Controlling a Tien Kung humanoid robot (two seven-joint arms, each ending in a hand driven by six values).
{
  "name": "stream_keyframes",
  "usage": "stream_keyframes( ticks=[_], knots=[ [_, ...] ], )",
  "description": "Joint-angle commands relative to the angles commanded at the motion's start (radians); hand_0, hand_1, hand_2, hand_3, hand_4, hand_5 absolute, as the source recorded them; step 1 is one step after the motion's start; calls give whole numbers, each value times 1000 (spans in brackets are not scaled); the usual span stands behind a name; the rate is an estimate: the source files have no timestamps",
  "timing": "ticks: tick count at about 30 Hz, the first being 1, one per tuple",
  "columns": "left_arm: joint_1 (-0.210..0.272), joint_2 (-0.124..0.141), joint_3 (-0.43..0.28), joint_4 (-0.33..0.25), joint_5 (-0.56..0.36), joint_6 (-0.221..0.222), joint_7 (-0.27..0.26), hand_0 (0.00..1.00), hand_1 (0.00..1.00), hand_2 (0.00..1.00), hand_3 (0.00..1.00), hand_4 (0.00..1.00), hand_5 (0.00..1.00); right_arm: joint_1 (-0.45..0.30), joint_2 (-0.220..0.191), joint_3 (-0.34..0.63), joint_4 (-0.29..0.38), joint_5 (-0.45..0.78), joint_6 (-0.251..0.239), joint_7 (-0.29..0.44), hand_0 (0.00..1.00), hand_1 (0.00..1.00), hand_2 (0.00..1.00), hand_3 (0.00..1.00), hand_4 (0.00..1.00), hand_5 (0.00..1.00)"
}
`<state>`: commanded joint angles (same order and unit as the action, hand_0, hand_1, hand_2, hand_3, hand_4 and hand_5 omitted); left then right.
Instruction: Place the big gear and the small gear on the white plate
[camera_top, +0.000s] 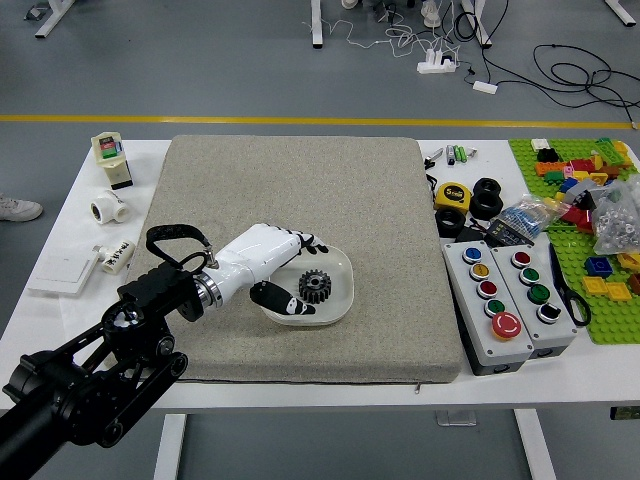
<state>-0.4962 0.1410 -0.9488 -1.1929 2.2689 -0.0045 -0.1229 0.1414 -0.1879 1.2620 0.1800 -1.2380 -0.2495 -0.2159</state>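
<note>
1. Head view: the left hand (262, 262) stands open, gripping nothing, at ten o'clock on the white plate (341, 272); fingers at twelve, thumb near seven.
2. Same view: a gear (315, 286) lies mid-plate; whether the hand touches it cannot be told.

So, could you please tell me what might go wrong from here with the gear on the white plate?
The left hand is open, its fingers reaching on both sides of the black gear, so pulling away could nudge it.
Its lower finger crosses the rim of the white plate and might shift it.
Only one gear shows, so the other could be missed.
</note>
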Motion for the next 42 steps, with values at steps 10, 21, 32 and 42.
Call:
stream_keyframes(
  ticks=[10,21,32,42],
  knots=[
    [30,33,-145,-33,0,-32,2,611,718,805,801,938,247,-4,1,6,0,-5,0,0,658,671,753,564,757,608],
    [38,62,-225,75,0,-116,13,465,571,603,626,631,73,0,1,9,0,-5,0,-1,658,672,752,564,757,609],
    [36,50,-220,150,0,-116,9,455,558,589,616,599,51,5,1,7,0,-5,0,-1,658,672,752,564,758,608],
    [41,53,-221,151,0,-138,4,422,532,572,600,512,31,5,0,9,0,-5,0,-1,658,672,753,564,757,608]
  ],
)
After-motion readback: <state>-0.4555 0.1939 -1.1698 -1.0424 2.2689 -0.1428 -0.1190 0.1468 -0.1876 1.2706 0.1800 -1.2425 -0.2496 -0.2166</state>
